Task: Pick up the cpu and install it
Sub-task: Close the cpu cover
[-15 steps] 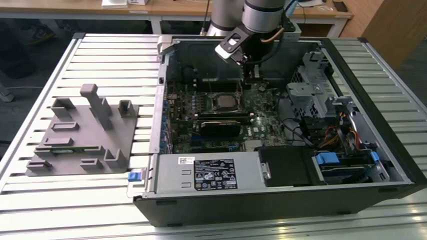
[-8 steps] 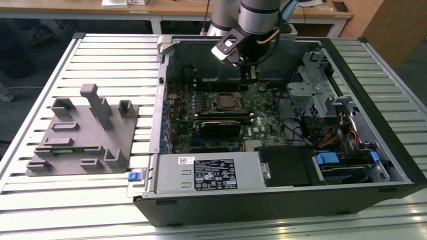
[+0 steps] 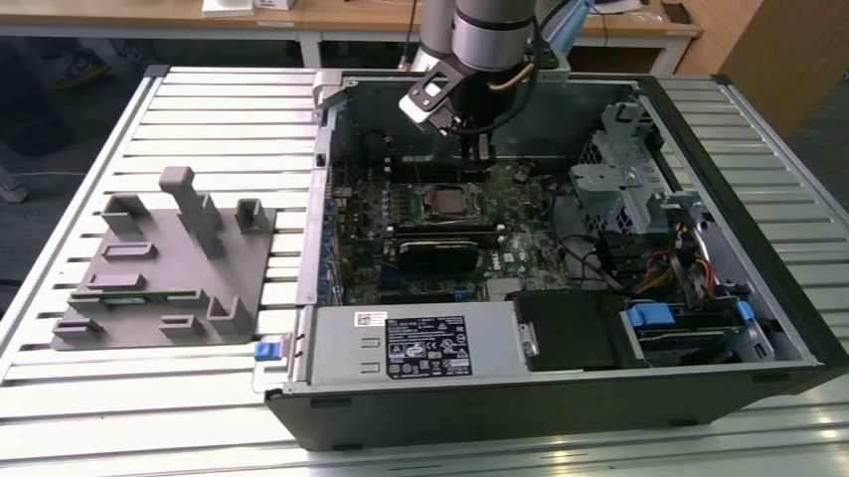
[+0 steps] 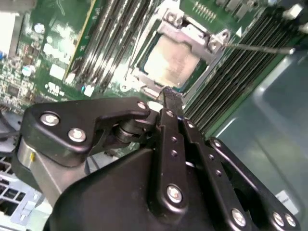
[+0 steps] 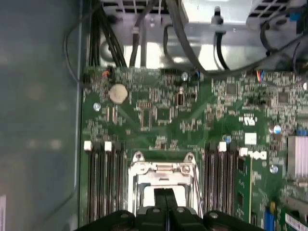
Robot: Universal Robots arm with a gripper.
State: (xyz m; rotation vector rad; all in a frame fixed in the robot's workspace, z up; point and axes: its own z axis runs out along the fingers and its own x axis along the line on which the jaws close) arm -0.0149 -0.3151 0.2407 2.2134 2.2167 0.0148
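Pressed together with nothing clamped between its fingers, the black metal gripper point(image 4: 168, 94) is seen in both wrist views point(image 5: 166, 195). In the exterior view it is held in the upper middle of the frame point(image 3: 475, 151).

The small flat square cpu with a shiny silver-white top point(image 4: 171, 60) is seated in its socket, just beyond the fingertips. Whether they touch the socket cannot be told. In the exterior view the cpu point(image 3: 444, 204) is found slightly above the centre of the frame, just below the gripper.

A silver metal socket frame point(image 4: 195, 33) is laid around the chip, and a thin wire lever point(image 4: 260, 48) is stretched out beside it. Long black memory slots point(image 4: 231, 72) are set on either side of the socket. All of this is carried on the green motherboard point(image 3: 524, 238), where a round silver coin battery point(image 5: 118, 93) is also mounted.

The board is enclosed by the open black computer case point(image 3: 763, 298). On the exterior view's left, a grey plastic tray of blocks point(image 3: 139, 288) is placed on the pale slatted metal table point(image 3: 213, 109).
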